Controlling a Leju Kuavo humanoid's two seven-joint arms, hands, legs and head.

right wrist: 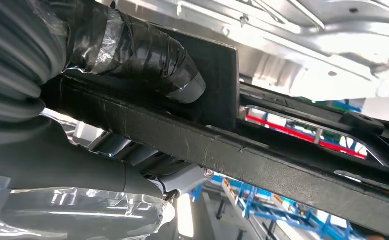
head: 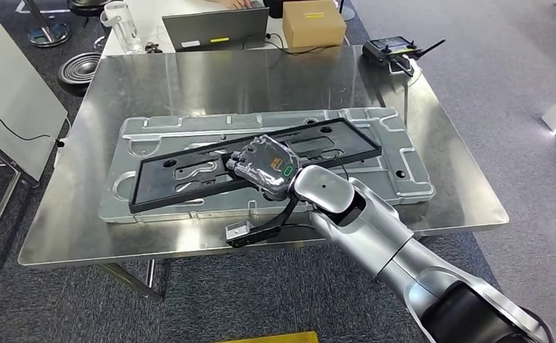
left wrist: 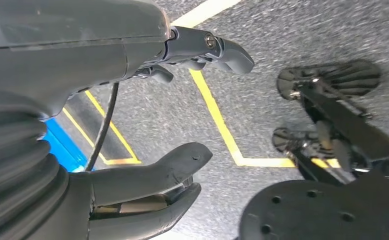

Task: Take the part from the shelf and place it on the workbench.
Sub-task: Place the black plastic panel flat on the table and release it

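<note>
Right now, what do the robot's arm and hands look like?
The silver arm has rounded glossy segments and a dark joint. The right robot hand is wrapped in clear plastic, with an orange patch and a green-ringed mark. The left robot hand is grey with a ribbed cover and a black cable.

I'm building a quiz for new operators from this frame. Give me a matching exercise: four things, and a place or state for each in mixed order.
Things:
1. black frame part
2. cardboard box
3. left hand
4. remote controller

Places or states:
A. fingers apart, above the floor
B. far right corner of the metal workbench
C. held by the right hand over the silver panel
D. beyond the workbench, beside a laptop

Pairs: 1-C, 2-D, 3-A, 4-B
</note>
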